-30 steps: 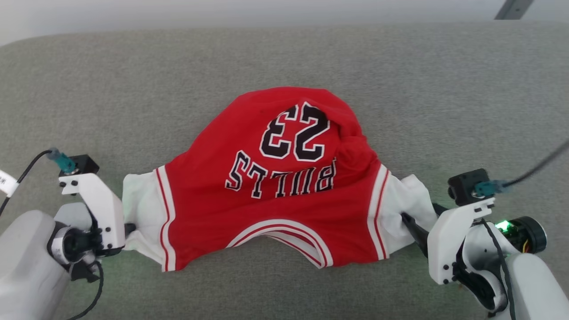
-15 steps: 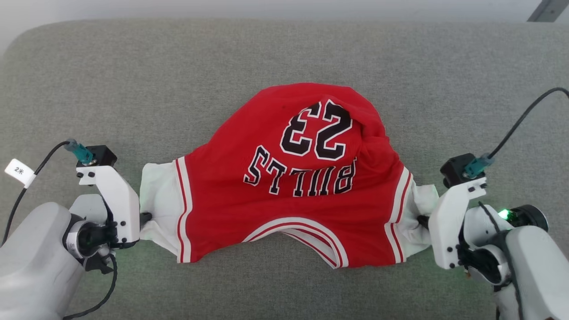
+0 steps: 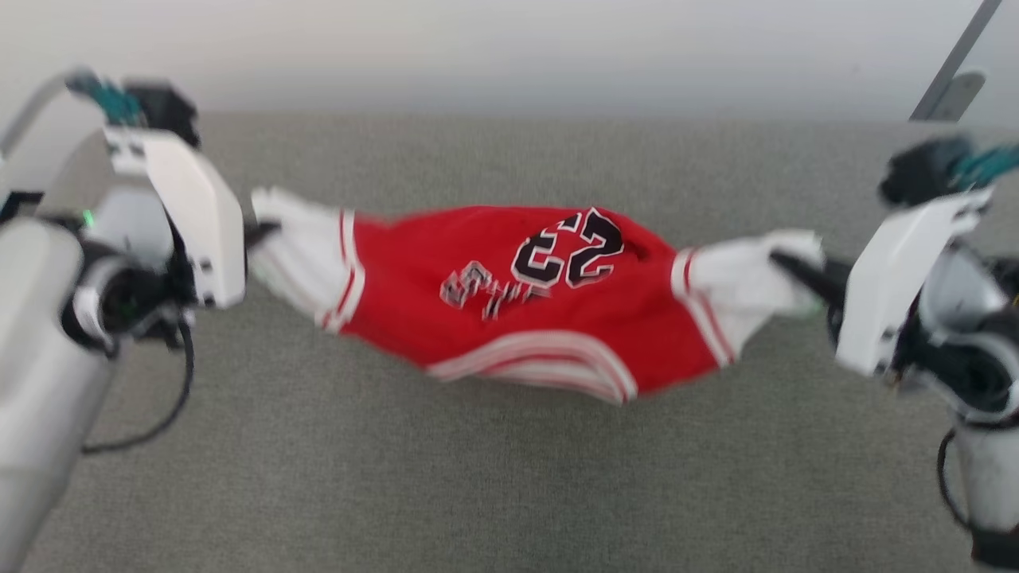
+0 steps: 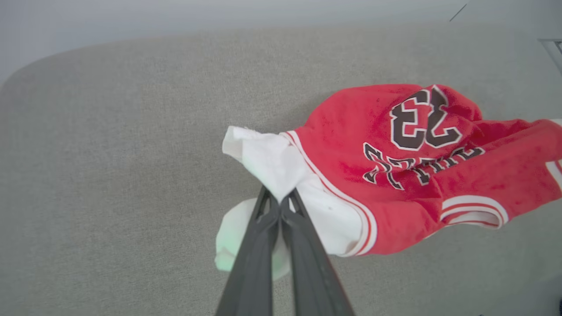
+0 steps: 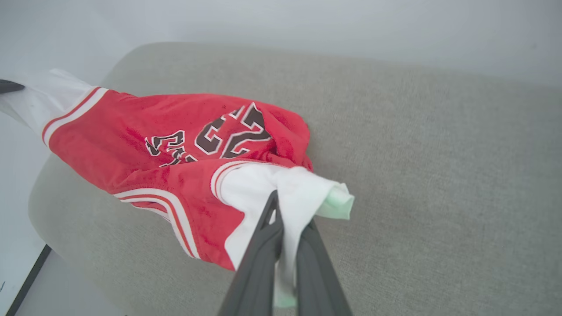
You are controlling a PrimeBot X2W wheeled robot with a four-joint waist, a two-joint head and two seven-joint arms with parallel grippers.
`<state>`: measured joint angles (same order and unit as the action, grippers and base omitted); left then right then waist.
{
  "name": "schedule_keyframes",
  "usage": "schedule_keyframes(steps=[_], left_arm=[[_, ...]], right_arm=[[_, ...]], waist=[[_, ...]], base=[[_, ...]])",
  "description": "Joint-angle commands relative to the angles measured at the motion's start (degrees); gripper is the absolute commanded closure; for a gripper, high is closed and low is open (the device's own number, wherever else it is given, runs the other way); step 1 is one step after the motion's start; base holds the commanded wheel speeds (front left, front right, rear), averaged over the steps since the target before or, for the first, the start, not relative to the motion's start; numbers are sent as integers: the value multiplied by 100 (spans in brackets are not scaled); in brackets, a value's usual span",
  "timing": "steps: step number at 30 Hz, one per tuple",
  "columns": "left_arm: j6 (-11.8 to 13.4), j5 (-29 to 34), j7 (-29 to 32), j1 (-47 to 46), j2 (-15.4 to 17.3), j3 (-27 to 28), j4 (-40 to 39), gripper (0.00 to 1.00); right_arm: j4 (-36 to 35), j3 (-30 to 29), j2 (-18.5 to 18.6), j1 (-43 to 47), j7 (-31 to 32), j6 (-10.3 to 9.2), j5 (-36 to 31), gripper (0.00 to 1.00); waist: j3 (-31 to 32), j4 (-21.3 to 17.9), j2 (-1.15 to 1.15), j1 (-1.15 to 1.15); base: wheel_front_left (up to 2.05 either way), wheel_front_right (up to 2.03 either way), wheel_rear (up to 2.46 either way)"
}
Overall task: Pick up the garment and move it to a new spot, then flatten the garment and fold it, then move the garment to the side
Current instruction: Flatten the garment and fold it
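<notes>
The garment (image 3: 493, 294), a red jersey with white sleeves and black "23" lettering, hangs stretched between my two grippers above the grey cushioned surface (image 3: 478, 477). My left gripper (image 3: 259, 232) is shut on its left white sleeve, and the left wrist view shows the fingers (image 4: 265, 237) pinched on the white cloth (image 4: 281, 166). Over on the other side, my right gripper (image 3: 784, 261) is shut on the right white sleeve (image 5: 285, 193). The red body (image 5: 175, 149) sags in the middle, its far part still near or on the surface. The head view is blurred.
The grey cushioned surface (image 4: 109, 153) spreads wide around the garment, with a rounded far left corner (image 5: 131, 57). A pale wall (image 3: 509, 48) runs behind it. A dark slanted bar (image 3: 951, 68) stands at the upper right.
My right gripper has shut on the right sleeve. Both arms have risen, lifting the garment by its sleeves and pulling it taut. The head camera has also shifted.
</notes>
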<state>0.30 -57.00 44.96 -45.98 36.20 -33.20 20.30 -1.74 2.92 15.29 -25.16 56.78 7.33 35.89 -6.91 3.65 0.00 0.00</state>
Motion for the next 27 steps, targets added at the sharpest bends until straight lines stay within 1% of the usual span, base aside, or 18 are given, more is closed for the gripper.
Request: schedule_keyframes(steps=[1,3,4,8,11,12,16,21,24,27], left_arm=[[86,-6,64,-183,34,68,-134,100],[160,13,134,-395,69,136,-305,100],[240,13,164,-627,83,223,-403,100],[354,89,122,-1043,112,369,-436,100],[339,92,31,-1353,85,487,-406,100],[339,92,31,-1353,85,487,-406,100],[287,137,-151,-1703,60,630,-354,100],[194,286,-357,-2042,23,665,-271,100],[160,322,-474,-2215,-20,667,-163,100],[94,468,-647,-2407,-79,633,-45,100]], right_arm=[[-76,-111,-53,-200,53,28,50,100],[-75,-316,-171,-451,72,28,56,100],[-32,-503,-278,-736,95,28,51,100],[123,-758,-481,-1351,-22,28,-64,100],[238,-841,-592,-1846,-173,28,-149,100],[238,-841,-592,-1846,-173,28,-149,100],[372,-904,-729,-2399,-435,28,-185,100],[607,-852,-788,-2943,-677,28,-326,100],[807,-796,-803,-3202,-856,28,-442,100],[1087,-777,-787,-3468,-1108,28,-605,100]], waist=[[202,0,0,0],[329,-19,0,0],[436,-39,0,0],[629,-104,0,0],[716,-146,0,0],[716,-146,0,0],[750,-192,0,0],[738,-228,0,0],[654,-247,0,0],[433,-242,0,0]], base=[[0,0,0],[0,0,0],[0,0,0],[0,0,0],[0,0,0],[0,0,0],[0,0,0],[0,0,0],[0,0,0],[0,0,0]])
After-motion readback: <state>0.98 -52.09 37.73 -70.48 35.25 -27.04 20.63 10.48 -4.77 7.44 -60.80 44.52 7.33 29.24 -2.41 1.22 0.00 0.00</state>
